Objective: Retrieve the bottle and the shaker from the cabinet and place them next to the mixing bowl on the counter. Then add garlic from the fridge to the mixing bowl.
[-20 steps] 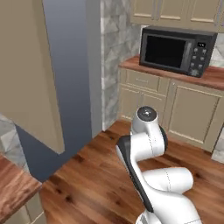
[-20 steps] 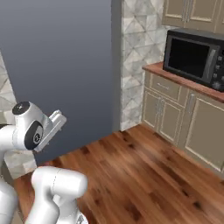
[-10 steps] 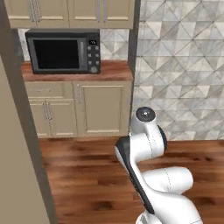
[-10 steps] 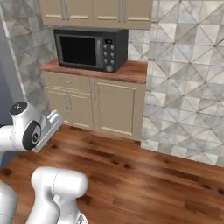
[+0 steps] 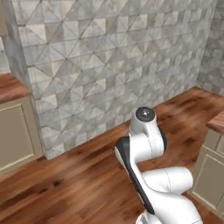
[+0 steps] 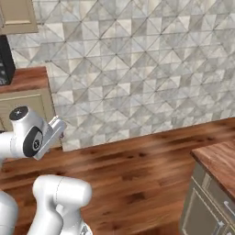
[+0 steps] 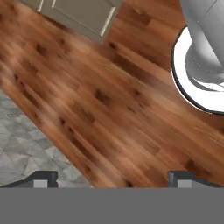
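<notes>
The bottle, the shaker, the mixing bowl and the fridge are out of view. My gripper (image 7: 113, 179) points down at bare wooden floor (image 7: 109, 100). Its two dark fingertips (image 7: 43, 177) stand far apart, open, with nothing between them. The white arm (image 5: 144, 144) is folded upright over the base, and the hand (image 6: 53, 133) hangs beside the top joint.
A grey tiled wall (image 5: 109, 57) stands ahead, above the wooden floor (image 5: 65, 183). A tan low cabinet (image 5: 13, 131) with a reddish-brown top (image 6: 27, 78) is at the left, a black microwave's edge (image 6: 4, 59) on it. Another brown-topped unit (image 6: 218, 160) juts in at the right.
The whole scene has swept leftward as the base turns: the fridge went first, then the microwave slid off to the left edge. The arm holds the same folded pose, gripper still open.
</notes>
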